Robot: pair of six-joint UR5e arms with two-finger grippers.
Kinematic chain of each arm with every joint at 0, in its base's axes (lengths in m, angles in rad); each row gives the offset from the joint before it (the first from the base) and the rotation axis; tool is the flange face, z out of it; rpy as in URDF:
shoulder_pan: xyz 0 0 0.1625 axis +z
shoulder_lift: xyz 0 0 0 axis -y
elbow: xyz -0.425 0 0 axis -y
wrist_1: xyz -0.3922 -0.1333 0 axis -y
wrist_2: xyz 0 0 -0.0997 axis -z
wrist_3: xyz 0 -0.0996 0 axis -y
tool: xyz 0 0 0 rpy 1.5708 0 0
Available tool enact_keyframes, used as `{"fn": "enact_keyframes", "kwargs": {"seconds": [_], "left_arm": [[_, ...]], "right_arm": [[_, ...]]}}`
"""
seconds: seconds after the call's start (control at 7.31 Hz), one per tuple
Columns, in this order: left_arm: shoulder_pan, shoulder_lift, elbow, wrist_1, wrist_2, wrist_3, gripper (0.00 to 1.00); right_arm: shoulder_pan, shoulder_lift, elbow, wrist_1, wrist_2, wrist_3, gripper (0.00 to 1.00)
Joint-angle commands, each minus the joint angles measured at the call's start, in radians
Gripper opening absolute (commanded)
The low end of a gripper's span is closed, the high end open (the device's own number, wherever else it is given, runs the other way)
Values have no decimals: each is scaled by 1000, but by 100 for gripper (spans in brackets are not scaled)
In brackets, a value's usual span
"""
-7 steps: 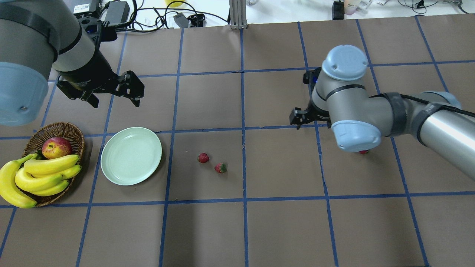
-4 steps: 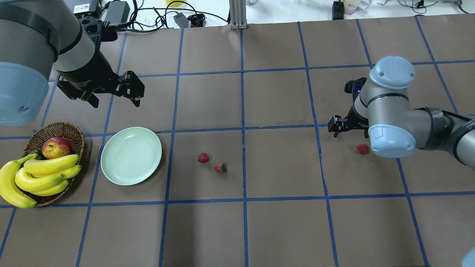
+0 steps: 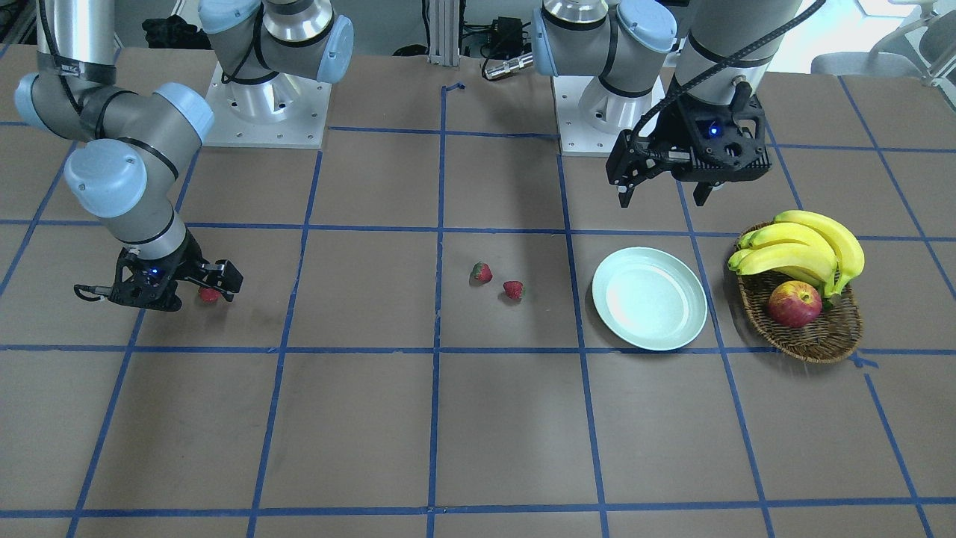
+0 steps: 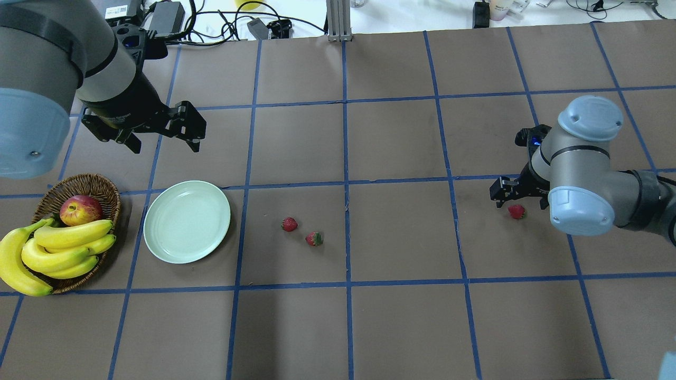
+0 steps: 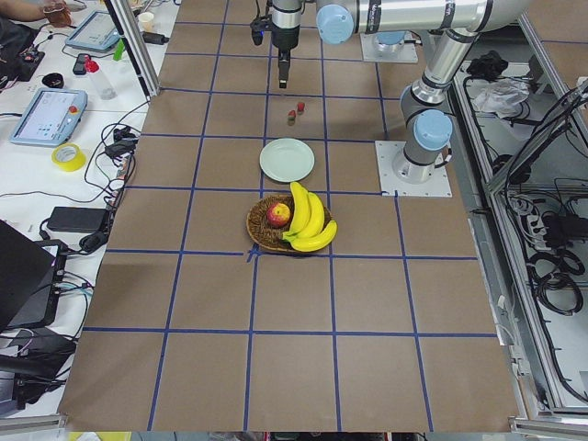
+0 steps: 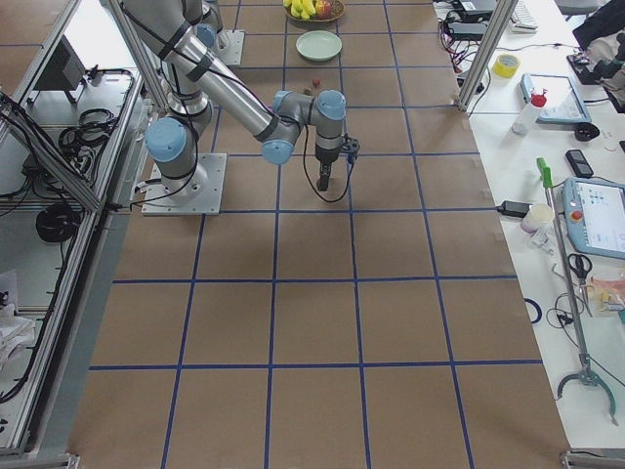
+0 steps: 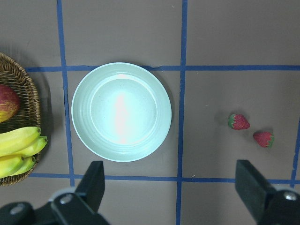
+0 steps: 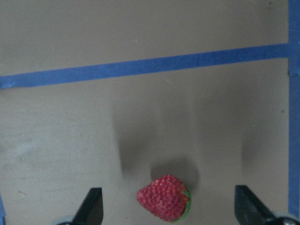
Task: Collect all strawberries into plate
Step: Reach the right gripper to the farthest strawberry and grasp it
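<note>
Two strawberries (image 4: 289, 224) (image 4: 314, 238) lie close together mid-table, right of the empty mint-green plate (image 4: 187, 221). A third strawberry (image 4: 516, 211) lies far right. My right gripper (image 4: 520, 203) is open and low over it; in the right wrist view the strawberry (image 8: 164, 204) sits between the two fingers, untouched. My left gripper (image 4: 158, 134) is open and empty, high beyond the plate. The left wrist view shows the plate (image 7: 121, 111) and both middle strawberries (image 7: 239, 122) (image 7: 263, 138) below.
A brown wicker basket (image 4: 100, 184) with bananas (image 4: 63, 248) and a red-yellow apple (image 4: 80, 209) stands left of the plate. Cables and power bricks (image 4: 169, 18) lie along the far table edge.
My right arm has swung to the right and brought its open gripper over the far-right strawberry. My left arm and the other things have not moved.
</note>
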Motion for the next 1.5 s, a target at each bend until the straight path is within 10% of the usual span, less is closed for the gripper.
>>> {"fn": "enact_keyframes", "kwargs": {"seconds": [0.0, 1.37], "left_arm": [[0, 0, 0, 2, 0, 0, 100], [2, 0, 1, 0, 0, 0, 100]], "right_arm": [[-2, 2, 24, -12, 10, 5, 96], [-2, 9, 36, -50, 3, 17, 36]]}}
